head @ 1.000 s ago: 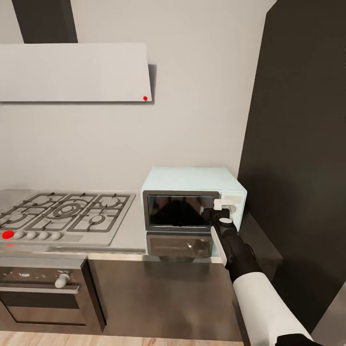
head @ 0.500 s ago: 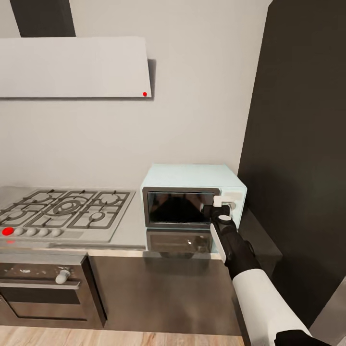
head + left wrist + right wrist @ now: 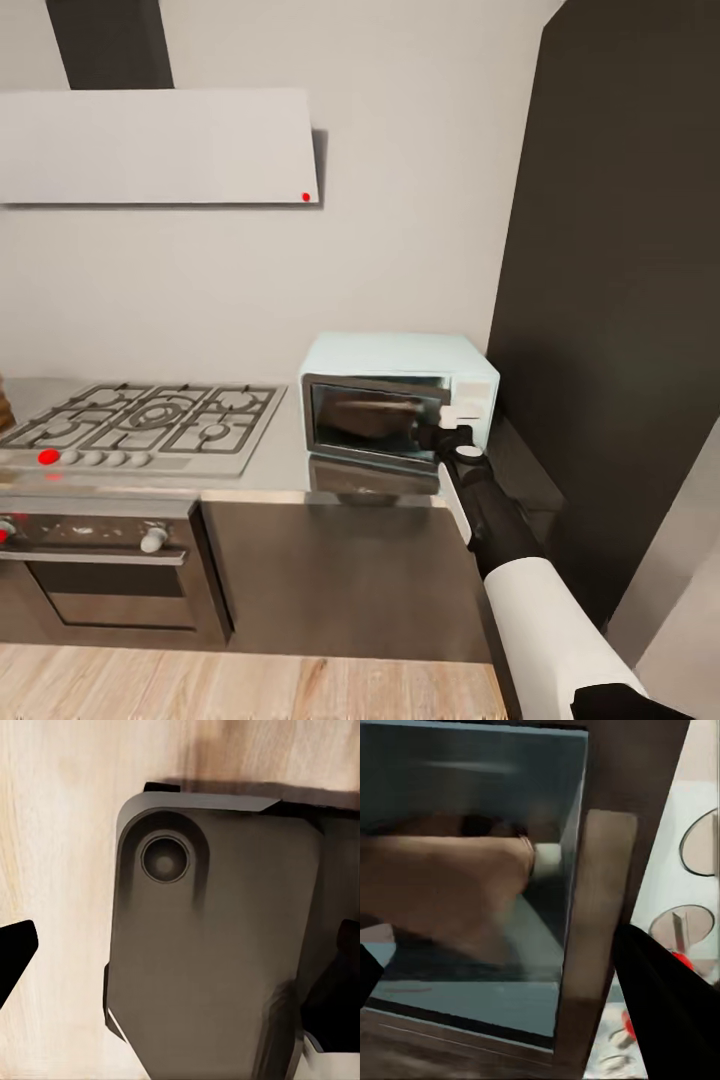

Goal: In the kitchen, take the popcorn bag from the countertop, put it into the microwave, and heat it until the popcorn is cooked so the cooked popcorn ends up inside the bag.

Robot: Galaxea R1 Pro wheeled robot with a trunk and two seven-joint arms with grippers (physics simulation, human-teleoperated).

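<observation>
Right end effector (image 3: 432, 437) reaching at door edge of pale blue boxy microwave (image 3: 400, 362) on grey metal tabletop (image 3: 285, 470); grip state unclear. Tan-brown paper popcorn bag (image 3: 442, 889) sitting inside microwave. Bag probably light, crushable; door rigid, best taken at edge.

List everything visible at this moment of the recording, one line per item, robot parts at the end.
microwave: one, pale blue, on the countertop beside the hob, door slightly ajar
popcorn bag: one, tan-brown, inside the microwave
countertop: one, grey metal
gas hob: one, steel, left of the microwave
extractor hood: one, white, on the wall
oven: one, black-fronted, under the hob
tall cabinet: one, dark, at right
floor: light wood
right gripper: black, at the microwave door edge
</observation>
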